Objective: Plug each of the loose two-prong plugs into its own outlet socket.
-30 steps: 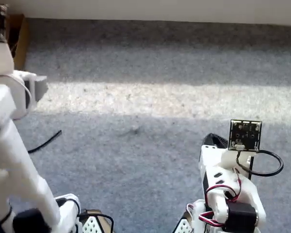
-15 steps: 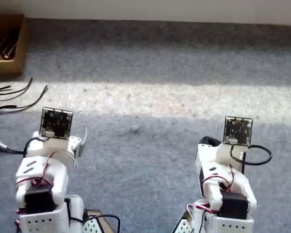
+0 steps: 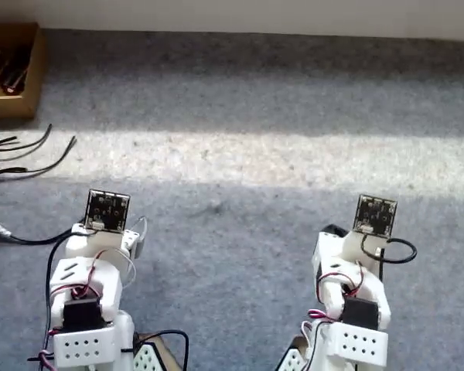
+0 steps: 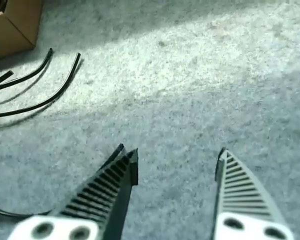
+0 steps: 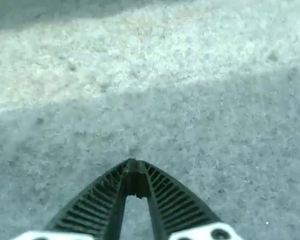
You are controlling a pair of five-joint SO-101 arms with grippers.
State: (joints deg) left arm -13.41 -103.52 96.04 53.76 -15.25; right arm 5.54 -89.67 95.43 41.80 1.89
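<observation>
My left gripper is open, its two ribbed fingers spread wide above bare grey carpet with nothing between them. My right gripper is shut, its fingertips meeting with nothing held, also over bare carpet. In the high view both arms sit folded near the front edge, the left arm at the lower left and the right arm at the lower right. Thin black cables lie loose on the carpet ahead of the left gripper, and the black cables also run along the left edge of the high view.
A brown cardboard box with small items inside stands at the far left corner; the box corner also appears in the left wrist view. Grey carpet stretches across the middle, crossed by a sunlit band.
The left arm swung in from the far left and folded down near the front edge. The right arm lowered toward the carpet.
</observation>
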